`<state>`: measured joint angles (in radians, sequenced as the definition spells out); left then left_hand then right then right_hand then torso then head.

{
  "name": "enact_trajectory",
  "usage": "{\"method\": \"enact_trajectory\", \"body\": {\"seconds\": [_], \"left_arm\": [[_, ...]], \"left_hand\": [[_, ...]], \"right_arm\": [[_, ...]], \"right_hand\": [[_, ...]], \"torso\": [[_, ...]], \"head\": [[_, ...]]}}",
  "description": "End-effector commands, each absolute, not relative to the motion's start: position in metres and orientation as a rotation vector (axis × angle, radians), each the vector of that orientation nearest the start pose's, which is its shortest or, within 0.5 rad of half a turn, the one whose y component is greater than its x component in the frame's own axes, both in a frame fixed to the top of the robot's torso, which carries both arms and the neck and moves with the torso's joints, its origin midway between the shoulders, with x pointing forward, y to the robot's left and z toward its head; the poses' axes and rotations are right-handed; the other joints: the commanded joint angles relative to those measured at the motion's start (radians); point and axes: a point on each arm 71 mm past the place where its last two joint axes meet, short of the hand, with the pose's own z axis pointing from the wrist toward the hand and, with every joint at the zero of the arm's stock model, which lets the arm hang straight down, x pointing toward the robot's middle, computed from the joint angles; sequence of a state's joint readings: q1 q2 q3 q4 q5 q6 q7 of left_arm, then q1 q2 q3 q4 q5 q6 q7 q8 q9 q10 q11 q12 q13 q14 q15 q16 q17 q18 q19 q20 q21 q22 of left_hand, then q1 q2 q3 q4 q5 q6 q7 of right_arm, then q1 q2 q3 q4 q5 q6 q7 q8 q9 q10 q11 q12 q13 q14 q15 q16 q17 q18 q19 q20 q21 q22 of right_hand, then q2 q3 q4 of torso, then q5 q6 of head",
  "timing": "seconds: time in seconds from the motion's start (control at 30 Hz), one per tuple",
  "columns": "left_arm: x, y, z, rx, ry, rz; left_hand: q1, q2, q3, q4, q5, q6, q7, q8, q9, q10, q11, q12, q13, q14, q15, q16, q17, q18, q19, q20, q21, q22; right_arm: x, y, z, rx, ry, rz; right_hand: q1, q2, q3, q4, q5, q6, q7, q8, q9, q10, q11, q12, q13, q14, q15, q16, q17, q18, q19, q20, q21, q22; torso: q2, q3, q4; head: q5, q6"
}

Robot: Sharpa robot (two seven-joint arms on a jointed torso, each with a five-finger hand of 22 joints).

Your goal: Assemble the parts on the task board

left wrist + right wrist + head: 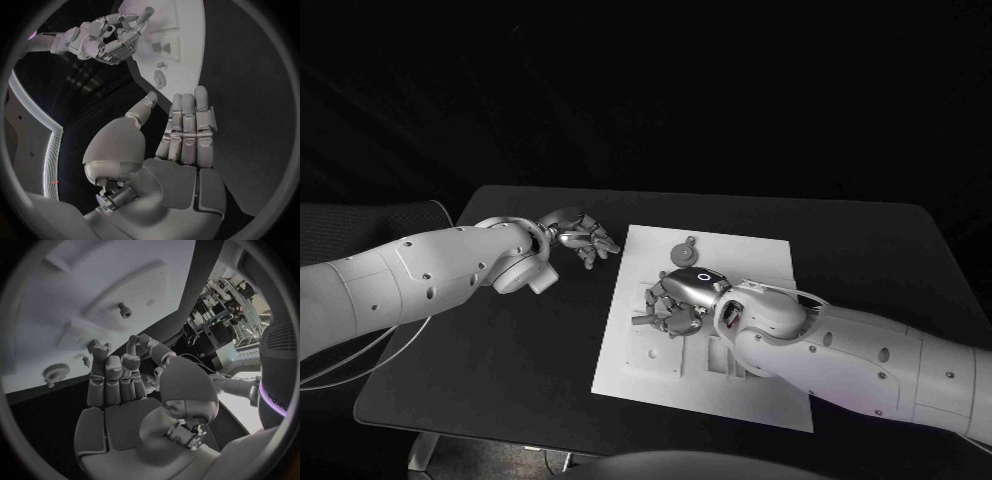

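The white task board (747,262) lies in the middle of the black table. My right hand (678,300) hangs low over the board's left middle with its fingers bent down towards it; a short grey peg sits between them. In the right wrist view this hand (119,375) faces the board (56,300), where a short peg (125,310) stands on a raised fan-shaped plate and a small gear (55,371) lies near the edge. A grey pear-shaped part (685,247) rests near the board's far edge. My left hand (577,237) hovers over the table beside the board's far left corner, fingers straight, holding nothing.
In the left wrist view my left hand (184,135) points at the board (184,30), with the pear-shaped part (159,78) and two small blocks (161,47) between it and the right hand (103,37). Bare black table (502,340) spreads left of the board.
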<state>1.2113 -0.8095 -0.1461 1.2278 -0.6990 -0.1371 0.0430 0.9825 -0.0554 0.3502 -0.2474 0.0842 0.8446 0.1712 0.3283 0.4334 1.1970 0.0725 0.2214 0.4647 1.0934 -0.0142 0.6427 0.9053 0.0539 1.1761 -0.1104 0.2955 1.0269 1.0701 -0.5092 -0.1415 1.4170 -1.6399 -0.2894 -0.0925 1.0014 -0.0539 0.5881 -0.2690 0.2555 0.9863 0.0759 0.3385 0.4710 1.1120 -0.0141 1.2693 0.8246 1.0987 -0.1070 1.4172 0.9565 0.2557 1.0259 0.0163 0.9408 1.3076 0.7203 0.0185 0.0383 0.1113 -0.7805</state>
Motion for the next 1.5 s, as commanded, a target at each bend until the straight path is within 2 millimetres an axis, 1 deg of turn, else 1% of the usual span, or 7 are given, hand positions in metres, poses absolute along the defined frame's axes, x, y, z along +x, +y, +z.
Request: {"method": "enact_trajectory", "body": {"seconds": [0.03, 0.2, 0.6, 0.67, 0.8, 0.97, 1.5], "left_arm": [[0.510, 0.268, -0.248, -0.603, 2.053, -0.935], [0.494, 0.257, -0.258, -0.563, 2.275, -0.949], [0.478, 0.251, -0.265, -0.579, 2.373, -0.983], [0.476, 0.249, -0.266, -0.570, 2.388, -0.990], [0.472, 0.245, -0.267, -0.551, 2.420, -1.005], [0.469, 0.242, -0.268, -0.573, 2.433, -1.049], [0.467, 0.235, -0.267, -0.599, 2.438, -1.114]], "left_hand": [[-0.074, 0.008, -0.016, 0.048, 0.008, 0.005, 0.000, 0.002, -0.002, -0.005, -0.001, -0.005, 0.002, 0.007, 0.000, -0.007, 0.003, 0.017, -0.002, -0.004, -0.009, 0.000], [-0.218, 0.018, -0.069, 0.152, -0.027, 0.009, -0.005, 0.004, -0.003, -0.006, -0.005, -0.008, 0.010, 0.004, -0.005, -0.011, 0.014, 0.025, -0.008, -0.007, -0.017, 0.005], [-0.221, 0.010, -0.108, 0.268, -0.035, -0.002, -0.005, 0.002, -0.002, -0.003, -0.008, -0.008, 0.026, 0.004, -0.009, -0.010, 0.035, 0.032, -0.008, -0.010, -0.019, 0.021], [-0.187, 0.012, -0.132, 0.311, -0.035, -0.004, -0.004, 0.002, 0.000, -0.005, -0.007, -0.009, 0.032, 0.004, -0.009, -0.013, 0.041, 0.033, -0.009, -0.010, -0.020, 0.028], [0.003, 0.036, -0.287, 0.531, -0.038, -0.004, -0.005, 0.005, 0.001, -0.005, -0.008, -0.012, 0.047, 0.007, -0.009, -0.022, 0.056, 0.033, -0.008, -0.010, -0.023, 0.049], [0.054, 0.073, -0.386, 0.543, -0.036, -0.003, -0.005, 0.004, -0.001, -0.005, -0.008, -0.016, 0.052, 0.010, -0.009, -0.029, 0.060, 0.033, -0.004, -0.010, -0.030, 0.053], [0.125, 0.103, -0.447, 0.543, -0.035, -0.018, 0.002, -0.008, -0.011, -0.012, -0.002, -0.024, 0.056, 0.006, -0.004, -0.041, 0.064, 0.030, -0.002, -0.006, -0.044, 0.054]], "right_arm": [[0.433, -0.055, -0.272, -0.466, 1.729, 0.846], [0.433, -0.058, -0.269, -0.455, 1.722, 0.848], [0.435, -0.060, -0.258, -0.422, 1.691, 0.862], [0.435, -0.060, -0.257, -0.420, 1.688, 0.863], [0.435, -0.060, -0.256, -0.417, 1.683, 0.865], [0.434, -0.059, -0.255, -0.418, 1.683, 0.869], [0.433, -0.056, -0.253, -0.420, 1.678, 0.878]], "right_hand": [[0.005, -0.007, 0.006, 0.001, -0.004, 0.022, 0.021, 0.001, 0.001, 0.007, 0.000, -0.007, -0.001, 0.002, -0.007, 0.002, -0.001, 0.006, 0.006, 0.002, 0.004, 0.008], [0.008, -0.008, 0.008, -0.002, -0.004, 0.022, 0.021, 0.001, 0.001, 0.007, 0.000, -0.008, -0.001, 0.003, -0.007, 0.002, -0.002, 0.006, 0.006, 0.001, 0.003, 0.007], [0.010, -0.010, 0.009, -0.005, -0.004, 0.022, 0.021, 0.001, 0.001, 0.007, 0.000, -0.008, -0.002, 0.003, -0.007, 0.001, -0.002, 0.006, 0.006, 0.001, 0.003, 0.007], [0.010, -0.010, 0.009, -0.005, -0.004, 0.022, 0.021, 0.001, 0.001, 0.007, 0.000, -0.008, -0.002, 0.003, -0.007, 0.001, -0.002, 0.006, 0.006, 0.001, 0.003, 0.007], [0.011, -0.010, 0.010, -0.005, -0.004, 0.022, 0.021, 0.001, 0.002, 0.007, 0.000, -0.009, -0.002, 0.003, -0.007, 0.001, -0.002, 0.006, 0.006, 0.001, 0.003, 0.007], [0.011, -0.010, 0.010, -0.006, -0.004, 0.022, 0.021, 0.001, 0.002, 0.007, 0.000, -0.009, -0.002, 0.004, -0.007, 0.001, -0.003, 0.006, 0.006, 0.001, 0.003, 0.007], [0.012, -0.009, 0.011, -0.007, -0.004, 0.022, 0.022, 0.001, 0.002, 0.008, 0.000, -0.009, -0.002, 0.004, -0.007, 0.001, -0.003, 0.006, 0.007, 0.000, 0.003, 0.007]], "torso": [[0.000, 0.0000, -0.0004], [0.001, -0.0013, 0.0000], [0.000, -0.0014, 0.0012], [0.000, -0.0012, 0.0013], [0.001, -0.0010, 0.0013], [0.000, -0.0007, 0.0006], [0.000, -0.0001, 0.0006]], "head": [[-0.001, 0.003], [-0.004, 0.005], [-0.005, 0.006], [-0.005, 0.005], [-0.005, 0.004], [-0.006, 0.005], [-0.008, 0.004]]}}
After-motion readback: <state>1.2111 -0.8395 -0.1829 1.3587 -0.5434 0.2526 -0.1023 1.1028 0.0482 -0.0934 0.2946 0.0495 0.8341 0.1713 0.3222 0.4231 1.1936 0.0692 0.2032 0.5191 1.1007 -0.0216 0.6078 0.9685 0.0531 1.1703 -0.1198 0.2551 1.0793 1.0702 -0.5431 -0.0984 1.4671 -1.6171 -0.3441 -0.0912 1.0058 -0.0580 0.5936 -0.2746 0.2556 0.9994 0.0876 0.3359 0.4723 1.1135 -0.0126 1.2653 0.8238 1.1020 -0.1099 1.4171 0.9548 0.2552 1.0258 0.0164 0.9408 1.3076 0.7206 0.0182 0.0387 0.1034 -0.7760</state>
